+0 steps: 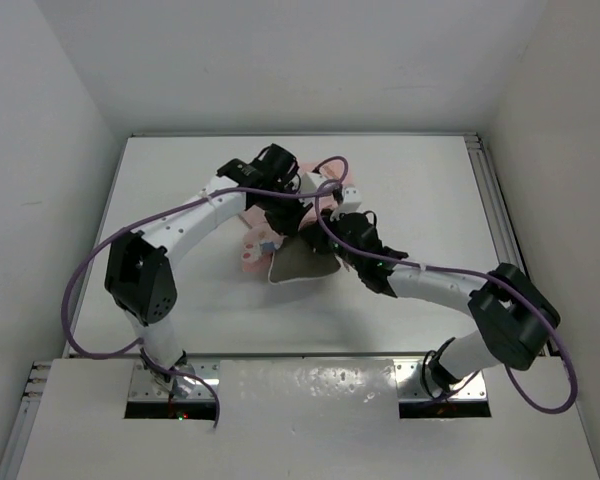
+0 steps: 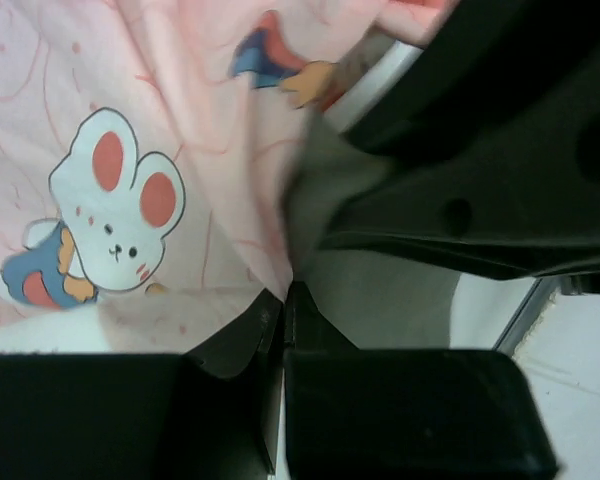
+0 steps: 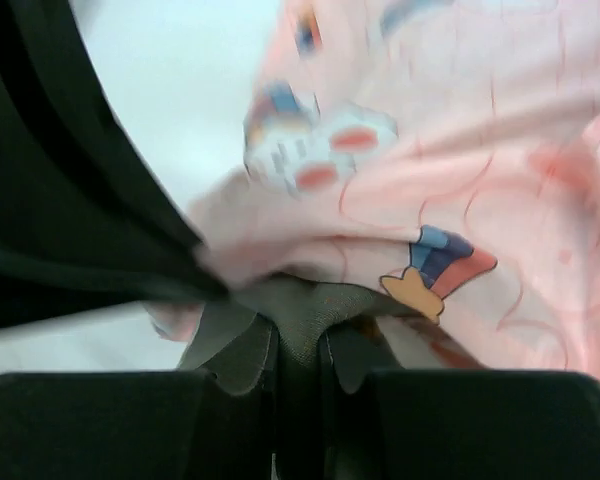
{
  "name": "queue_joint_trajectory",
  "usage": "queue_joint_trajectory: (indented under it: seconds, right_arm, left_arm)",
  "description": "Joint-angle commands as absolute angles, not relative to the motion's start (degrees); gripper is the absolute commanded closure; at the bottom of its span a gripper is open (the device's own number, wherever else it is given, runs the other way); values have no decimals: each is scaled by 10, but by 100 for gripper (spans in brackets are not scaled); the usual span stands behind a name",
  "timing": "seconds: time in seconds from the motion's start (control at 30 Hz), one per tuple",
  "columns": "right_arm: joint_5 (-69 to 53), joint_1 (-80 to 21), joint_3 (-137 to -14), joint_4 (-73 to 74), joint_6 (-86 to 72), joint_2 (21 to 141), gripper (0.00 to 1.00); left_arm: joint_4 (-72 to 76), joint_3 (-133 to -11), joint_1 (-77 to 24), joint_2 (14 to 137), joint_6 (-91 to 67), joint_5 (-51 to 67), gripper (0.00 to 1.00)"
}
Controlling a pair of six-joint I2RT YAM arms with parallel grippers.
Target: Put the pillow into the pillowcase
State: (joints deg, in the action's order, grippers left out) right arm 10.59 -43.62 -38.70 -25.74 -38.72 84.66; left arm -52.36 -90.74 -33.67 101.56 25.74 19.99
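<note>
The pale-pink pillowcase (image 1: 255, 243) with cartoon rabbits lies bunched at the table's middle, mostly under both arms. The olive-grey pillow (image 1: 302, 263) sticks out below it, partly inside. My left gripper (image 1: 280, 222) is shut on the pillowcase (image 2: 160, 130), pinching a fold of pink cloth at the jaw tips (image 2: 283, 292); grey pillow fabric (image 2: 380, 290) shows beside it. My right gripper (image 1: 332, 232) is shut on the pillow (image 3: 300, 310), a pinch of olive cloth between its fingers (image 3: 298, 335), with the pillowcase (image 3: 460, 160) draped just over it.
White walls enclose the white table (image 1: 180, 190). A metal rail (image 1: 490, 200) runs along the right edge. Purple cables (image 1: 100, 270) loop off both arms. The two wrists sit close together over the cloth.
</note>
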Motion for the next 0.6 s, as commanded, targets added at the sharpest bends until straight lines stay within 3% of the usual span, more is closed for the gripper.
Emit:
queue_joint_trajectory:
  seconds: [0.0, 0.3, 0.57]
  right_arm:
    - [137, -418, -441, -423, -416, 815, 100]
    - [225, -402, -478, -484, -501, 893, 100]
    - [299, -372, -511, -354, -591, 913, 100]
  left_arm:
    - [-571, -945, -337, 971, 303, 271, 100]
    - [-597, -1004, -341, 954, 346, 477, 100]
    - [-706, -1089, -340, 949, 439, 547, 100]
